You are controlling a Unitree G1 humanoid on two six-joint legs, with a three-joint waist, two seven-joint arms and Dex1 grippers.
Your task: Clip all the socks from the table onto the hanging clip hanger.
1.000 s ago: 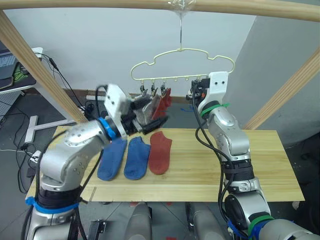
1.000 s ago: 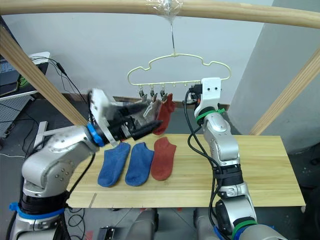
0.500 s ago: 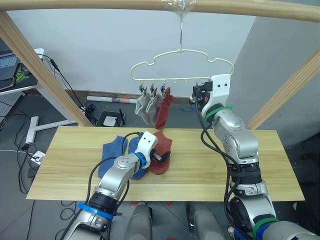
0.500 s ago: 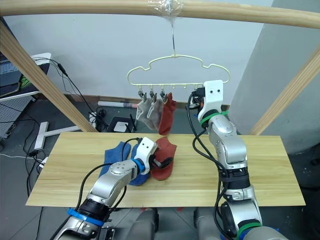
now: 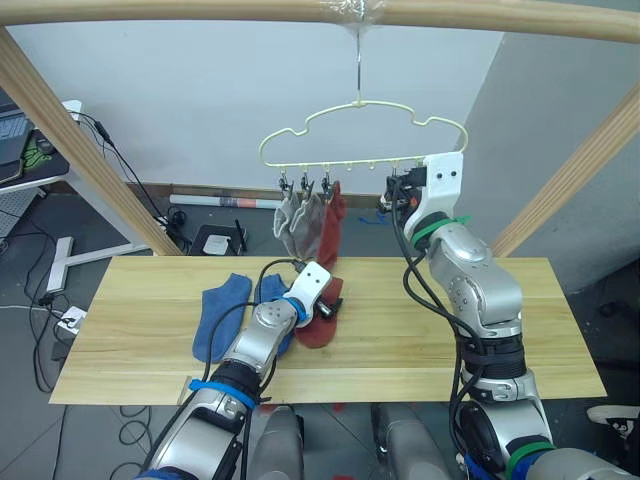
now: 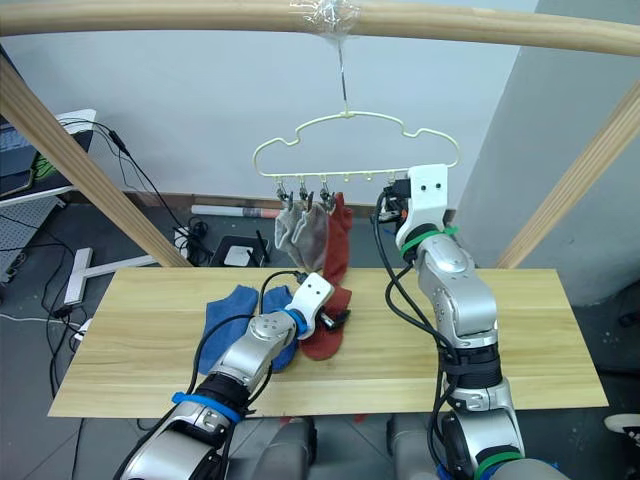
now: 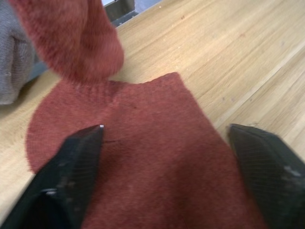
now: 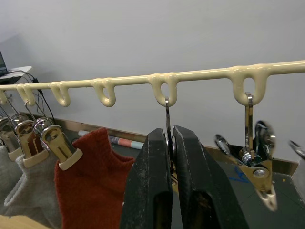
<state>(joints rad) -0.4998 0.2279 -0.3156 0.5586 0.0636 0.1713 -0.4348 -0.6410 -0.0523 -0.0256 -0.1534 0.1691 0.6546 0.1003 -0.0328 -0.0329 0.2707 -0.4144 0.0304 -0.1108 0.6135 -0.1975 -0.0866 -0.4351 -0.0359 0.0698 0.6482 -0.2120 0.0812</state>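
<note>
- The left gripper (image 7: 167,143) is spread wide, one finger on each side of the rust-red sock (image 7: 143,167) lying on the surface (image 5: 420,330); it holds nothing yet
- Two blue socks (image 5: 215,315) lie just beside that sock; two grey socks (image 5: 297,222) and another rust-red sock (image 5: 330,225) hang from the clip hanger (image 5: 360,135)
- The right gripper (image 8: 172,157) is pressed closed around a free clip (image 8: 167,124) hanging from the hanger rail
- Risk: if the left fingers close while sitting too high, they may pinch only a fold or drag the sock along the wood
- Risk: a blue sock touching its edge could come up with it
- Risk: pulling on the clip could swing the hanger and shake the hung socks
</note>
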